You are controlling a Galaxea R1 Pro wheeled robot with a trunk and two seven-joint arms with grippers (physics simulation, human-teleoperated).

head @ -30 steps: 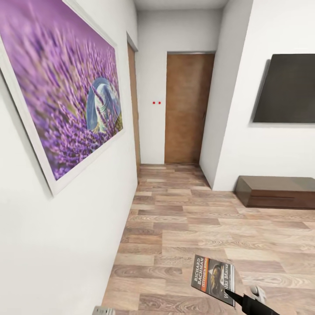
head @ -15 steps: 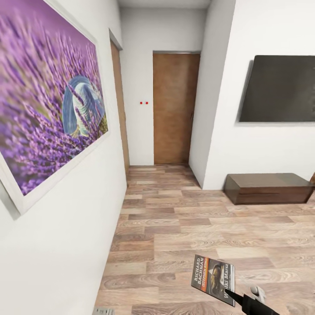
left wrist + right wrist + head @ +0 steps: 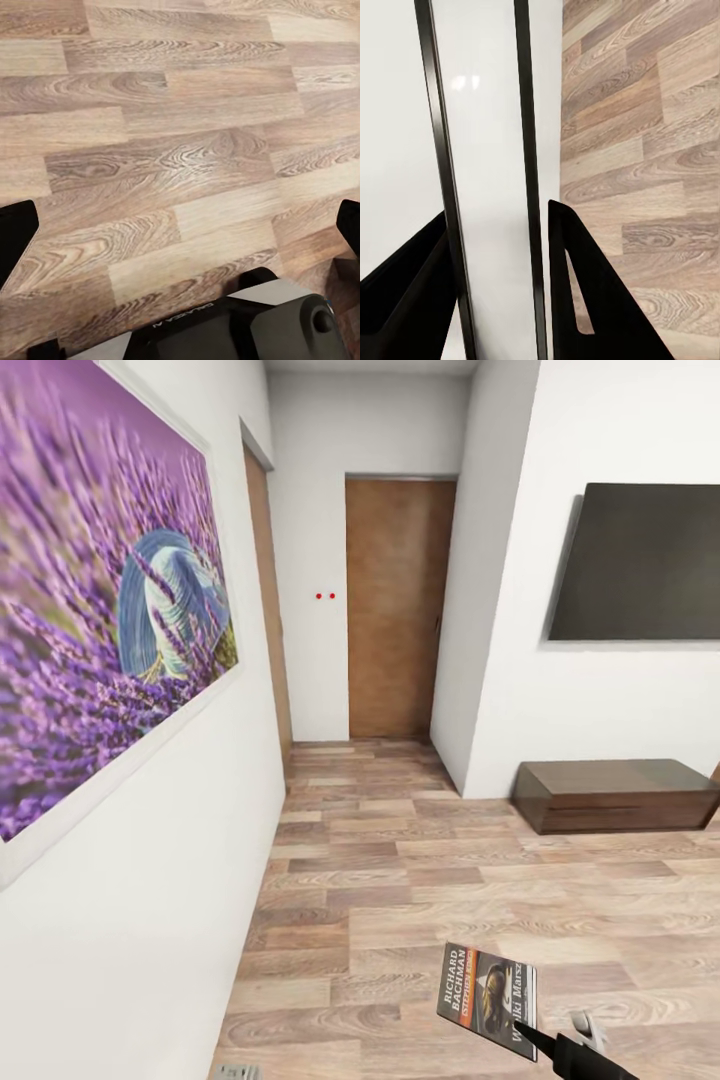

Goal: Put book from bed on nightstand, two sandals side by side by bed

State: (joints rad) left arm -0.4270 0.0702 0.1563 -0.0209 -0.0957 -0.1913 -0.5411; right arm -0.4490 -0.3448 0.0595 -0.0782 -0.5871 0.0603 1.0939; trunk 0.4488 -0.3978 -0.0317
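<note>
My right hand (image 3: 540,1040) pinches the book (image 3: 487,987) by one corner above the plank floor (image 3: 400,880); any jolt could shake it loose.

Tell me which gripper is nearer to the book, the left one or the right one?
The right. The right gripper is shut on the book, holding it above the wood floor. The left gripper hangs open over bare floor, apart from the book.

A: Count, head view. Book (image 3: 487,1000): one, lower right. Purple painting (image 3: 95,620): one, left wall.

B: Wooden doors: two — far one (image 3: 398,608), side one (image 3: 266,610). Dark wall screen (image 3: 640,562): one. Low dresser (image 3: 615,794): one. Red dots (image 3: 325,596): two.
</note>
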